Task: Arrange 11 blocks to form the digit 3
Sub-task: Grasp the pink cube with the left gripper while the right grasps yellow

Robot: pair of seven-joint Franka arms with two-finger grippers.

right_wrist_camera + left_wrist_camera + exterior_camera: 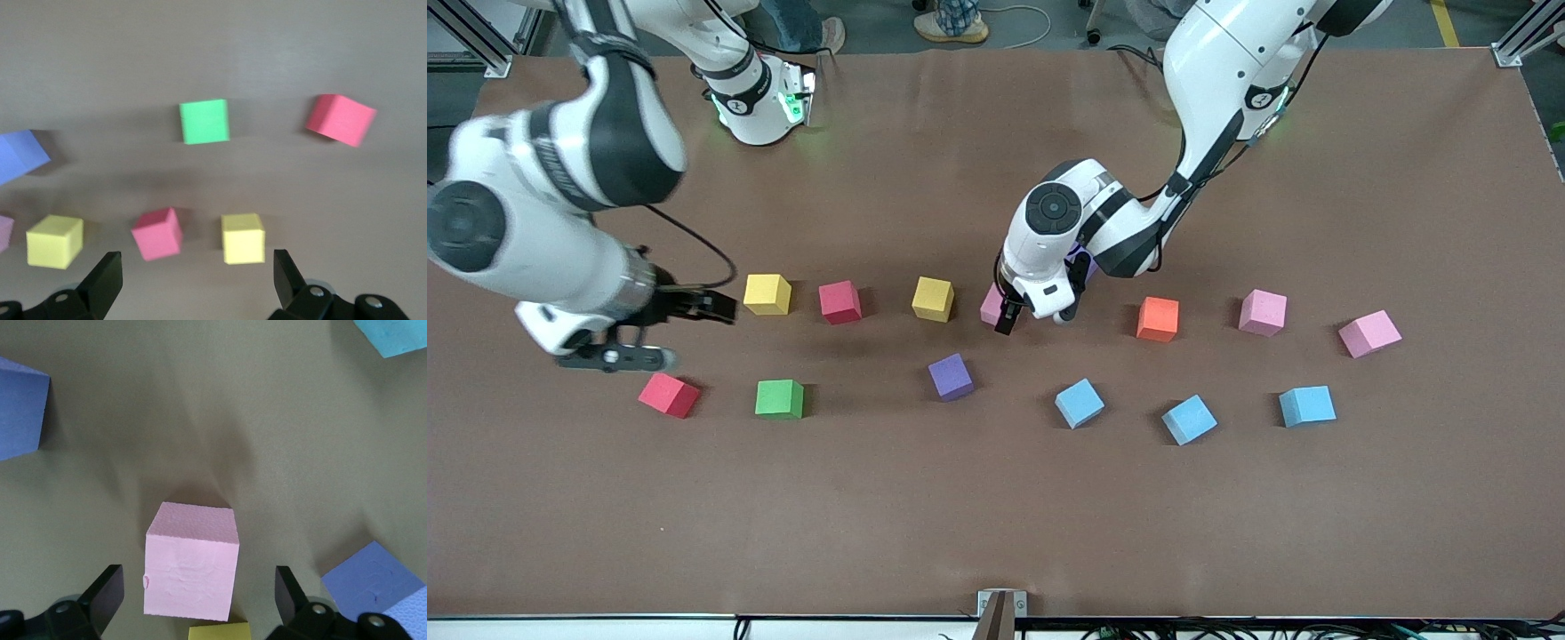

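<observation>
The blocks lie apart in two loose rows. The row farther from the front camera holds a yellow cube (767,294), a red one (840,302), a yellow one (933,299), a pink cube (991,306), an orange one (1158,319) and two pink ones (1263,313) (1369,334). In the nearer row are red (669,395), green (779,399), purple (951,377) and three light blue cubes (1080,403). My left gripper (1033,317) (198,580) hangs open over the pink cube (191,563), one finger at each side. My right gripper (703,335) (198,263) is open and empty beside the first yellow cube (243,238).
A second purple cube (373,577) sits close to the left hand, mostly hidden under the arm in the front view. The table's edge (996,613) toward the front camera has a small bracket at its middle. The left forearm (1209,133) reaches over the table's middle.
</observation>
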